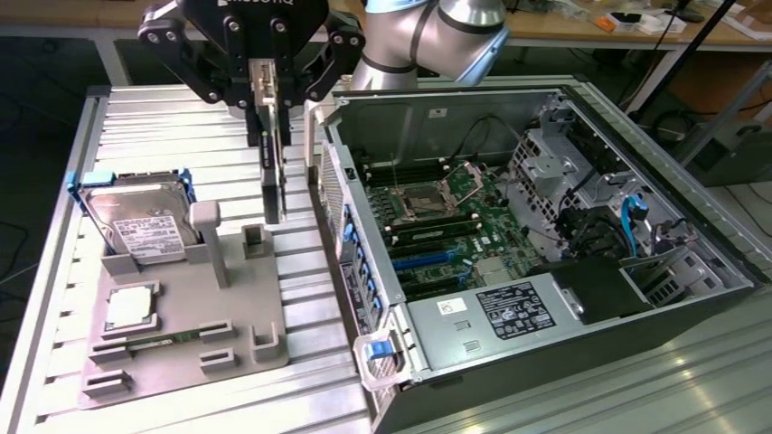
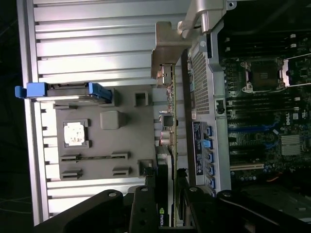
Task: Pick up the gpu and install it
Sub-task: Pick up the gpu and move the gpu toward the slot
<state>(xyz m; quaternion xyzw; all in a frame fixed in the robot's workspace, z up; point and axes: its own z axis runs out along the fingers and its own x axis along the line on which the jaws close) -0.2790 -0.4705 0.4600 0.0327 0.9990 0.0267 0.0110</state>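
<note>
You have the gpu (image 1: pixel 273 163) gripped edge-on at its upper end by the gripper (image 1: pixel 268 86), whose jaws are partly closed on it. Its long axis stands roughly vertical, with the silver bracket end towards the top of the wrist view, away from the fingers. It hangs just beside the open computer case (image 1: pixel 543 271), on the exterior view's left of it, over the slatted table between the case and the grey tray (image 1: pixel 241 307) that holds the hard drive (image 1: pixel 143 226).

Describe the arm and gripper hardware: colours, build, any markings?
The arm is a silver-grey tube with rounded joints and a light blue joint cap. The gripper is matt black, with two fingers on bolted linkage bars and silver screw heads at the pivots. White lettering on its body cannot be read in full.
</note>
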